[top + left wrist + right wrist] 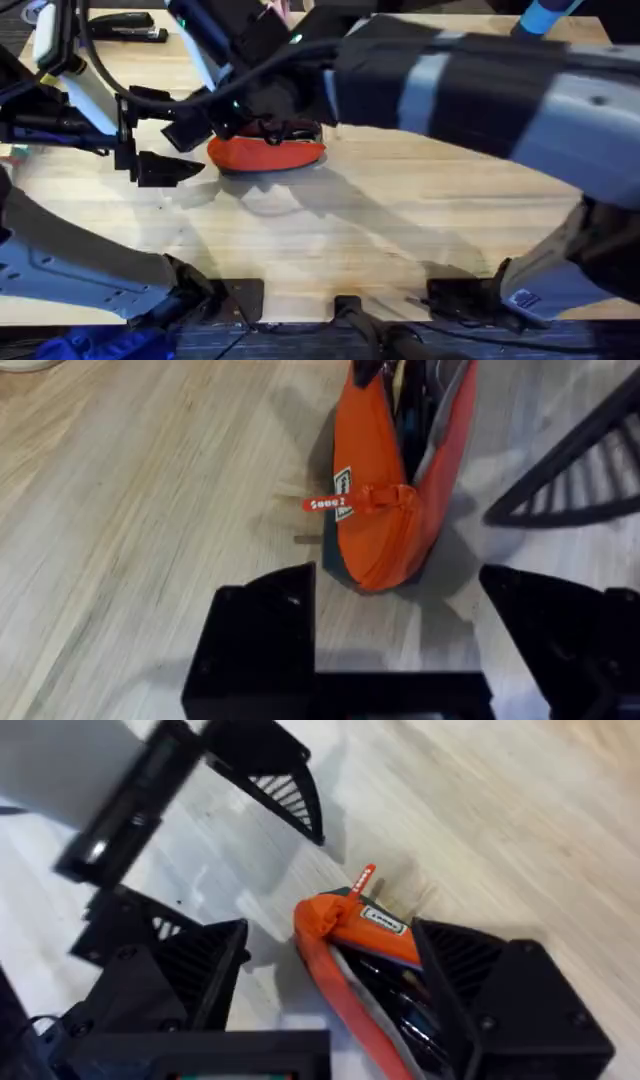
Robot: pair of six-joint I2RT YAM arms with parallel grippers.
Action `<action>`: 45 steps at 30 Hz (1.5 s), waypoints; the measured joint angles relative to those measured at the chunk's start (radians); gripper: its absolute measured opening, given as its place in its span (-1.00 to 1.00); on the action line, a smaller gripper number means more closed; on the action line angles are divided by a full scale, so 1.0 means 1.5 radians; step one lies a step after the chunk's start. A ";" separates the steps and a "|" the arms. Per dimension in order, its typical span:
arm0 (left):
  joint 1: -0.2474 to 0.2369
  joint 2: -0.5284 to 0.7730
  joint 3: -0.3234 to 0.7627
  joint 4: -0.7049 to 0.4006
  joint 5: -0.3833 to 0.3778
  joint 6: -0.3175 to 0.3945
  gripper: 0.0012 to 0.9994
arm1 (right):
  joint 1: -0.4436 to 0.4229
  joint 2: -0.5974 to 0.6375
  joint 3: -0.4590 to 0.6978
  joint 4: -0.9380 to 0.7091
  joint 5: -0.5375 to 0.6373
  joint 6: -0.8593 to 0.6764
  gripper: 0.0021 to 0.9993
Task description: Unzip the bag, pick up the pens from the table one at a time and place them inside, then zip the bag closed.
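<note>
The orange bag [268,153] lies on the table [400,220] just left of centre, its zip open. Its red pull tag [326,505] sticks out at the end facing my left gripper. Dark glossy pens [402,1012] lie inside the open mouth, also seen as pens [412,390] in the left wrist view. My left gripper [190,150] is open, a short way left of the bag's end, touching nothing. My right gripper [340,990] reaches across from the right and hovers open over the bag's mouth, one finger on each side.
A black stapler [130,27] lies at the far left of the table. A blue object [545,15] stands at the far right edge. The right arm [480,90] spans the table's far half. Bare wood stretches in front of the bag.
</note>
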 joint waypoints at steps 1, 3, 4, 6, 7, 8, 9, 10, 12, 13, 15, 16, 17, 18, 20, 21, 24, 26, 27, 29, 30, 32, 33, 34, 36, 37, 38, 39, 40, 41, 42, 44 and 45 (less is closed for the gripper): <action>0.000 0.000 0.000 0.000 0.000 0.000 0.99 | 0.000 0.008 0.000 0.003 0.000 0.001 1.00; 0.000 0.000 0.000 0.000 0.000 0.000 0.99 | 0.000 0.019 0.000 0.013 0.000 0.002 1.00; 0.000 0.000 0.000 0.000 0.000 0.000 0.99 | 0.000 0.022 0.000 0.020 0.000 0.002 1.00; 0.000 0.000 0.000 0.000 0.000 0.000 0.99 | 0.000 0.024 0.000 0.034 0.000 0.003 1.00; 0.000 0.000 0.000 0.000 0.000 0.000 0.99 | 0.000 0.025 0.000 0.043 0.000 0.004 1.00; 0.000 0.000 0.000 0.000 0.000 0.000 0.99 | 0.000 0.025 0.000 0.049 0.000 0.004 1.00; 0.000 0.000 0.000 0.000 0.000 0.000 0.99 | 0.000 0.025 0.000 0.051 0.000 0.005 1.00; 0.000 0.000 0.000 0.000 0.000 0.000 0.99 | 0.000 0.025 0.000 0.054 0.000 0.005 1.00; 0.000 0.000 0.000 0.000 0.000 0.000 0.99 | 0.000 0.028 0.000 0.062 0.000 0.005 1.00; 0.000 0.000 0.000 0.000 0.000 0.000 0.99 | 0.000 0.031 0.000 0.063 0.000 0.005 1.00; 0.000 0.000 0.000 0.000 0.000 0.000 0.99 | 0.000 0.038 0.000 0.067 0.001 0.005 1.00; 0.000 0.000 0.000 0.000 0.000 0.000 0.99 | 0.000 0.043 0.000 0.066 0.002 0.005 1.00; 0.000 0.000 0.000 0.000 0.000 0.000 0.99 | 0.000 0.049 0.000 0.066 0.004 0.005 1.00; 0.000 0.000 0.000 0.000 0.000 0.000 0.99 | 0.000 0.056 0.000 0.066 0.006 0.005 1.00; 0.000 0.000 0.000 0.000 0.000 0.000 0.99 | -0.001 0.070 0.000 0.064 0.007 0.005 1.00; 0.000 0.000 0.000 0.000 0.000 0.000 0.99 | -0.001 0.076 0.000 0.064 0.008 0.005 1.00; 0.000 0.000 0.000 0.000 0.000 0.000 0.99 | -0.004 0.087 0.000 0.062 0.008 0.005 1.00; 0.000 0.000 0.000 0.000 0.000 0.000 0.99 | -0.007 0.089 0.000 0.062 0.008 0.005 0.99; 0.000 0.000 0.000 0.000 0.000 0.000 0.99 | -0.010 0.089 0.000 0.062 0.008 0.005 0.99; 0.000 0.000 0.000 0.000 0.000 0.000 0.99 | -0.014 0.090 0.000 0.062 0.008 0.005 0.94; 0.000 0.000 0.000 0.000 0.000 0.000 0.99 | -0.016 0.091 0.000 0.063 0.008 0.005 0.88; 0.000 0.000 0.000 0.000 0.000 0.000 0.99 | -0.020 0.092 0.000 0.062 0.008 0.007 0.65; 0.000 0.000 0.000 0.000 0.000 0.000 0.99 | -0.021 0.093 0.000 0.062 0.008 0.007 0.55; 0.000 0.000 0.000 0.000 0.000 0.000 0.99 | -0.022 0.094 0.000 0.061 0.008 0.007 0.45; 0.000 0.000 0.000 0.000 0.000 0.000 0.99 | -0.022 0.096 0.000 0.062 0.008 0.010 0.29; 0.000 0.000 0.000 0.000 0.000 0.000 0.99 | -0.022 0.096 0.000 0.062 0.008 0.010 0.22; 0.000 0.000 0.000 0.000 0.000 0.000 0.99 | -0.022 0.097 0.000 0.062 0.007 0.010 0.16; 0.000 0.000 0.000 0.000 0.000 0.000 0.99 | -0.022 0.097 0.000 0.062 0.005 0.011 0.11; 0.000 0.000 0.000 0.000 0.000 0.000 0.99 | -0.022 0.097 0.000 0.062 0.000 0.011 0.05; 0.000 0.000 0.000 0.000 0.000 0.000 0.99 | -0.022 0.097 0.000 0.062 -0.007 0.012 -0.01; 0.000 0.000 0.000 0.000 0.000 0.000 0.99 | -0.022 0.097 0.000 0.062 -0.014 0.012 -0.07; 0.000 0.000 0.000 0.000 0.000 0.000 0.99 | -0.022 0.097 0.000 0.062 -0.030 0.012 -0.24; 0.000 0.000 0.000 0.000 0.000 0.000 0.99 | -0.022 0.097 0.000 0.062 -0.038 0.012 -0.30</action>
